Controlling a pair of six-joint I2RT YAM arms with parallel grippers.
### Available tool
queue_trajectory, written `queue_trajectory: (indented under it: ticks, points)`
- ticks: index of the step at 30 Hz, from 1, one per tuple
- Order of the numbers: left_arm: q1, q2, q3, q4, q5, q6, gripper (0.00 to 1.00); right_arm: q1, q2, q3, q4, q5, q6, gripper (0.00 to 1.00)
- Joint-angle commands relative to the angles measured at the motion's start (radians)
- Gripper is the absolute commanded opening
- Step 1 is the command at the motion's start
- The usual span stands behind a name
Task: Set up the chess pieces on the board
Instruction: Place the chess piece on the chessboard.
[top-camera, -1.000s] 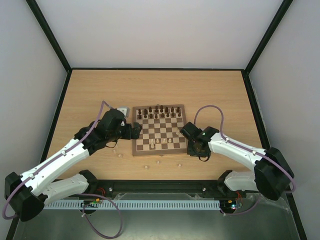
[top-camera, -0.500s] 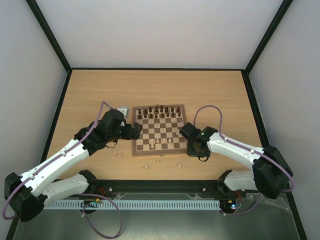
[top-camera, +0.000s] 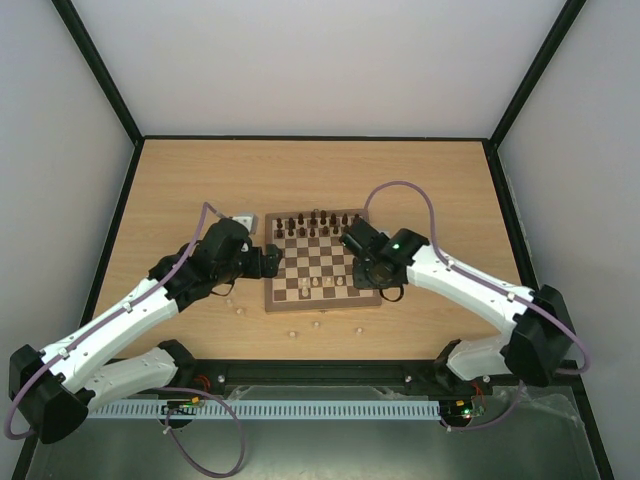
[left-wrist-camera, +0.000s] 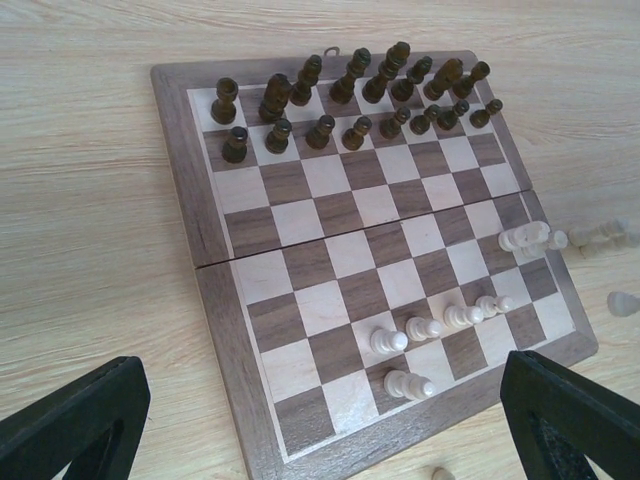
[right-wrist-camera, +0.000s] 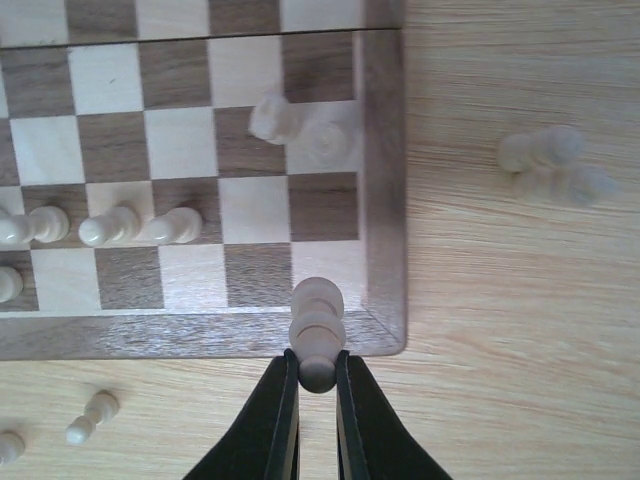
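Note:
The board (top-camera: 290, 305) lies mid-table. Dark chess pieces (top-camera: 318, 224) fill its two far rows, also in the left wrist view (left-wrist-camera: 350, 100). A few cream pieces (left-wrist-camera: 430, 325) stand on the near rows, and two lie tipped near the right edge (left-wrist-camera: 525, 238). My right gripper (right-wrist-camera: 318, 365) is shut on the head of a cream piece (right-wrist-camera: 318, 320) and holds it above the board's near-right corner (right-wrist-camera: 385, 330). In the top view it (top-camera: 355, 242) hangs over the board's right side. My left gripper (left-wrist-camera: 325, 370) is open and empty at the board's left edge (top-camera: 272, 260).
Loose cream pieces lie on the table near the board's front edge (top-camera: 292, 332), (top-camera: 357, 328), (top-camera: 239, 310), (right-wrist-camera: 90, 415), and right of the board (right-wrist-camera: 550, 165). A small pale grey object (top-camera: 243, 218) sits by the board's far-left corner. Black frame rails border the table.
My right arm has risen and swung left from the table beside the board's near-right corner to over the board's right side. The left arm has not moved.

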Motion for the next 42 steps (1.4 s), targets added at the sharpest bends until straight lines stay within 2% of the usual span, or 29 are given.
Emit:
queue_trajectory:
  ticks: [1,10,19,42]
  points:
    - [0.008,-0.014,-0.003,-0.011,-0.043,-0.012,0.99,0.02,0.087,0.057,-0.037,-0.052,-0.099,0.02]
    - [0.011,-0.02,0.003,-0.035,-0.103,-0.035,0.99,0.048,0.2,0.13,-0.024,-0.114,-0.194,0.02]
    - [0.012,-0.026,0.002,-0.04,-0.109,-0.038,0.99,0.098,0.272,0.137,0.0,-0.139,-0.205,0.02]
    - [0.012,-0.031,0.001,-0.039,-0.104,-0.035,0.99,0.103,0.332,0.145,0.047,-0.121,-0.218,0.03]
